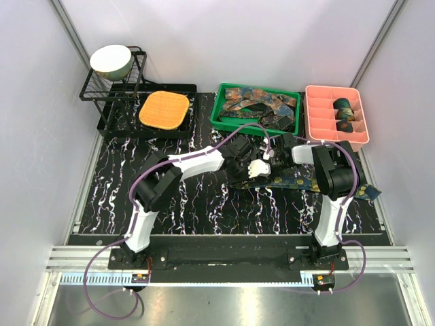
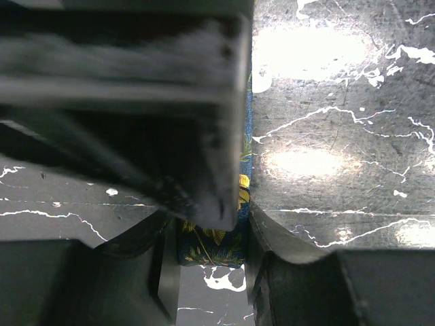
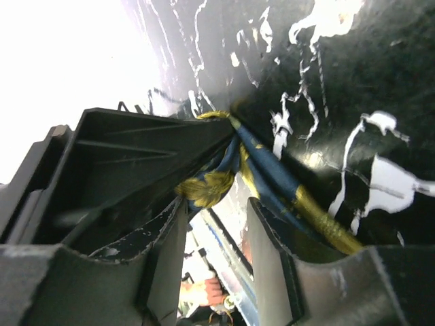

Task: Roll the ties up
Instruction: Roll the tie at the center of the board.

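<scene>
A long navy tie (image 1: pixel 319 185) with a gold pattern lies on the black marble mat, running from the middle to the right edge. My left gripper (image 1: pixel 250 170) is at its left end. In the left wrist view the jaws (image 2: pixel 207 234) stand close on the tie's folded end (image 2: pixel 211 248), which fills the gap between them. My right gripper (image 1: pixel 273 153) is right beside it. In the right wrist view its jaws (image 3: pixel 217 204) stand apart, with the tie (image 3: pixel 272 173) bunched just past the fingertips against the other gripper's black body.
A green tray (image 1: pixel 221 112) of loose ties stands at the back centre. A pink compartment tray (image 1: pixel 319 115) at the back right holds rolled ties (image 1: pixel 345 107). An orange pad (image 1: pixel 164 109) and a wire rack with a bowl (image 1: pixel 111 60) are at the back left.
</scene>
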Robot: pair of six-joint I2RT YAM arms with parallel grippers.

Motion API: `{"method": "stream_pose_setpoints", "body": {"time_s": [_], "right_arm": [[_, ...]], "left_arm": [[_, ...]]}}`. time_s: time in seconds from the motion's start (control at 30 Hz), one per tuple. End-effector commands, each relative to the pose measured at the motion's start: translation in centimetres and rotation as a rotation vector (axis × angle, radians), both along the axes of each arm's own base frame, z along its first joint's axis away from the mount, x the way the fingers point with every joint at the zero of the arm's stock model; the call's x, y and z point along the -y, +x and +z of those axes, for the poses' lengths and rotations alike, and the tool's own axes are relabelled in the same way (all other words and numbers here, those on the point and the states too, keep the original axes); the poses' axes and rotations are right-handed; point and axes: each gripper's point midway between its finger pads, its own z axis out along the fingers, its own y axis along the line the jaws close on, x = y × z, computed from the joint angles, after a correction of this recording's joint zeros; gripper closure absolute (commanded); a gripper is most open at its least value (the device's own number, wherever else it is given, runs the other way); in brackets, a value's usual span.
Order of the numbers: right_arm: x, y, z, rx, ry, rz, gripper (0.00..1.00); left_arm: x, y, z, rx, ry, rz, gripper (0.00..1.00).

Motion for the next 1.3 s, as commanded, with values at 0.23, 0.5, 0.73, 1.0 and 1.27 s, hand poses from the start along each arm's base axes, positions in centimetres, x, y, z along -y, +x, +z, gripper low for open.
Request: {"method": "stream_pose_setpoints", "body": {"time_s": [0.23, 0.5, 0.73, 1.0, 1.27], "right_arm": [[-1.7, 1.6, -0.8, 0.113, 0.048, -0.006, 0.8], [-1.2, 1.7, -0.7, 0.123, 0.013, 0.008, 1.0], [-0.3, 1.5, -2.5, 0.077, -0.09, 0.004, 1.0], [1.4, 1.4, -4.8, 0.041, -0.24, -0.005, 1.0], [2.7, 1.0, -5.9, 0.024, -0.341, 0.013, 1.0]], "left_arm": [[-3.9, -3.2, -4.6, -0.14, 0.18, -0.016, 0.78], [-3.8, -3.3, -4.6, -0.151, 0.174, -0.023, 0.77], [-3.5, -2.5, -4.0, -0.198, 0.09, 0.041, 0.54], [-2.5, -0.5, -2.0, -0.216, -0.219, 0.104, 0.37], [0.3, 1.7, 0.8, -0.123, -0.544, 0.147, 0.29]]}}
